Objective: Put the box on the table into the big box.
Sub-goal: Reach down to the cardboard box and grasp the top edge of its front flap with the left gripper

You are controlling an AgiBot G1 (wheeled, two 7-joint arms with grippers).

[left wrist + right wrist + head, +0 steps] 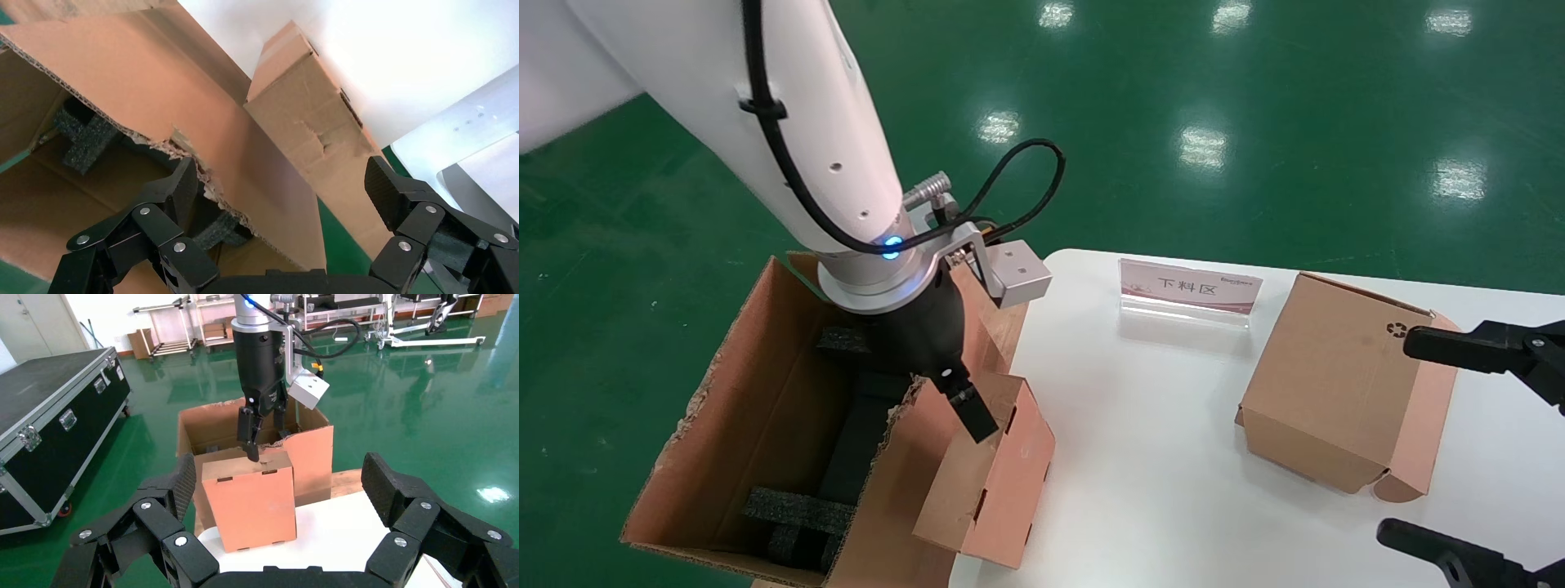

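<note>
At the left edge of the white counter (1173,457), the box (989,469) stands on a narrow end, its long axis upright and slightly tilted, leaning against the outer wall of the big box (756,384). Its pinkish-brown side with tuck-tab slits faces right toward the counter; its broad plain brown face turns up toward the head view. In the right wrist view the box (250,499) appears as a tall, flat rectangular carton with two slits near its top edge, its lower end on the counter edge. The big box stands off the counter on the left, open-topped, with a ragged torn rim and black foam blocks (797,510) inside. The left arm descends steeply from the upper left, wrist pointing down over the shared wall, and the left pincer (964,404) is spread wide: one finger hovers above the top of the box, the other is above the big box's torn rim, so the jaws hang over the torn wall and the box without clamping. The right pincer (1483,441) is released, fingers wide apart, at the right edge of the counter, just beside a second carton (1336,384) printed with a recycling symbol. A placard (1189,290) stands farther back.
</note>
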